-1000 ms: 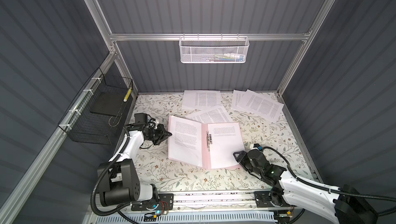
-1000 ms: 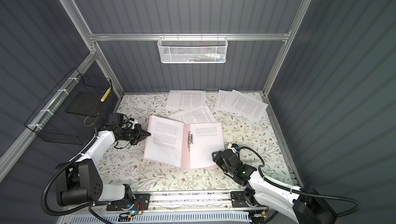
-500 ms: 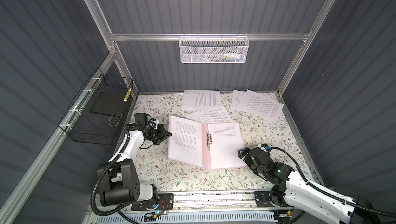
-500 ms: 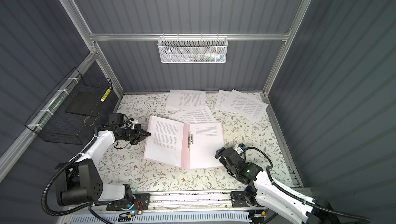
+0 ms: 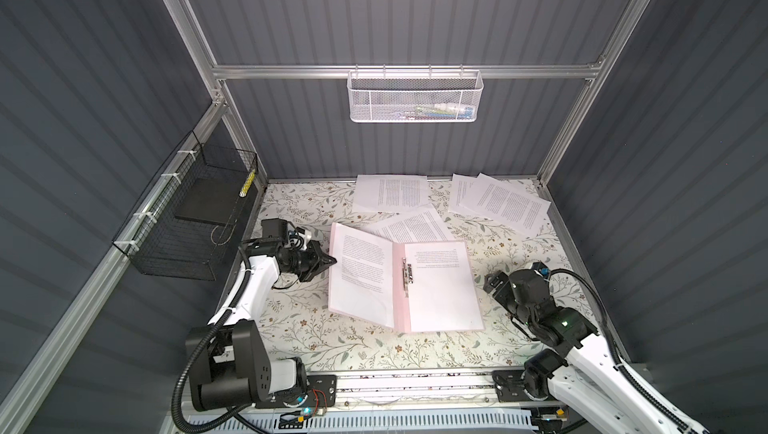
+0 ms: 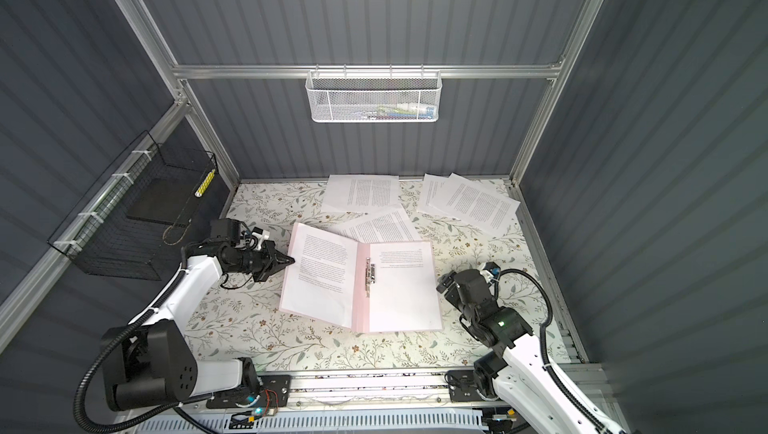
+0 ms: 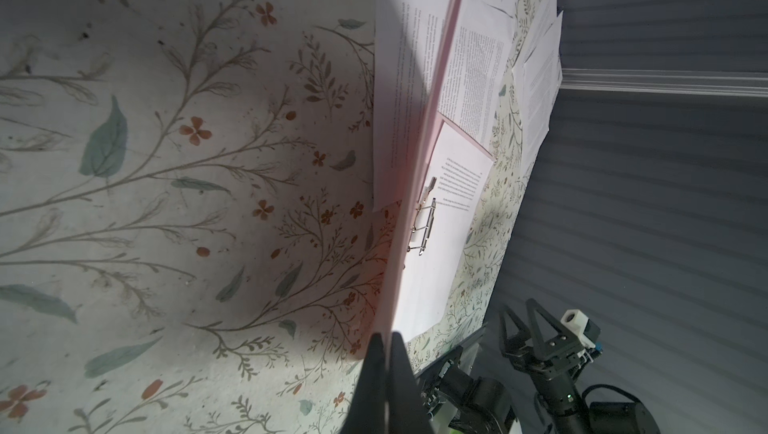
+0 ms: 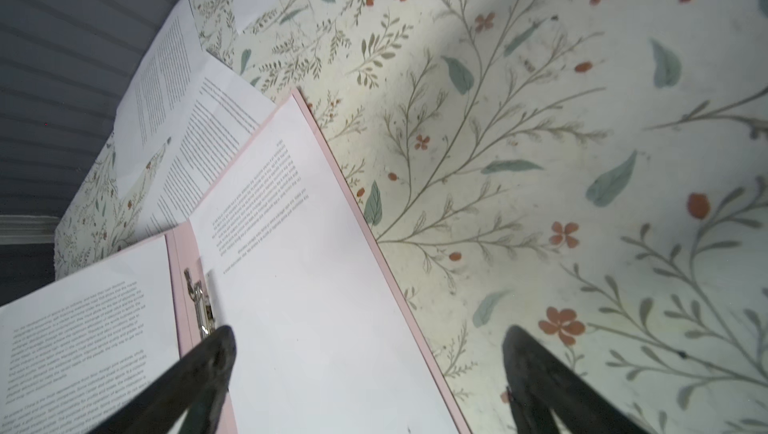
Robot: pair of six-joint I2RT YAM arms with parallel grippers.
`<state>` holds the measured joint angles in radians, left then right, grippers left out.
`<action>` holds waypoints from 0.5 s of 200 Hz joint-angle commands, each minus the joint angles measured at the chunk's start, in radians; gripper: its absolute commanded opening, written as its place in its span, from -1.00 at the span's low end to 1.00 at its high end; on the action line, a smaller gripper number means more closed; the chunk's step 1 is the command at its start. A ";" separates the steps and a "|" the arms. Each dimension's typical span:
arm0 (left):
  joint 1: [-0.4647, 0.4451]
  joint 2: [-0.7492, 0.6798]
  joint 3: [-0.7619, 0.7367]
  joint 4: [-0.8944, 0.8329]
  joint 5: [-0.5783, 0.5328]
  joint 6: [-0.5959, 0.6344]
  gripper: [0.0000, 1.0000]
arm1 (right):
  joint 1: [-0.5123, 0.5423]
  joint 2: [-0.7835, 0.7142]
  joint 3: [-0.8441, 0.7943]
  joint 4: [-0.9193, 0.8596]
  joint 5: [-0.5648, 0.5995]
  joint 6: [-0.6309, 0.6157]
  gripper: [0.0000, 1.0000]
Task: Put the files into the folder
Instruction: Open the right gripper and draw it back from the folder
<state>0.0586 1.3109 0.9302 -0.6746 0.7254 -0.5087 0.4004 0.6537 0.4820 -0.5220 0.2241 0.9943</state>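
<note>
Left gripper (image 7: 386, 337): fingers (image 7: 374, 374) pinched tight on the outer edge of the folder's (image 5: 398, 307) left cover. That cover sits tilted up off the floral tabletop (image 5: 291, 328), with one printed sheet (image 5: 359, 270) lying against its inner face.

Right gripper (image 8: 368, 344): fingers (image 8: 208, 361) spread wide, nothing held. It hovers above the tabletop, just beside the folder's right edge.

The pale pink folder lies open mid-table, with the metal fastener clip (image 5: 406, 276) on its spine and a second sheet (image 5: 436, 290) flat on the right cover.

Of the loose files, one (image 5: 415, 226) is partly tucked under the folder's far edge. Another (image 5: 390, 197) lies near the back wall, and an overlapping pair (image 5: 498, 203) lies toward the back right corner.
</note>
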 commanded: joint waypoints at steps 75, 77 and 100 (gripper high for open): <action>-0.034 -0.177 -0.140 -0.037 0.017 -0.083 -1.00 | -0.104 0.494 0.285 0.167 -0.379 -0.353 0.98; -0.034 -0.175 -0.142 -0.038 0.015 -0.080 -1.00 | -0.104 0.512 0.293 0.174 -0.386 -0.361 0.98; -0.033 -0.160 -0.168 -0.039 -0.008 -0.054 -1.00 | -0.104 0.714 0.460 0.172 -0.430 -0.466 0.98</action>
<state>0.0311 1.1435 0.7906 -0.6907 0.7219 -0.5613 0.2996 1.2190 0.8051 -0.3954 -0.1150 0.6609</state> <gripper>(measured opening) 0.045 0.989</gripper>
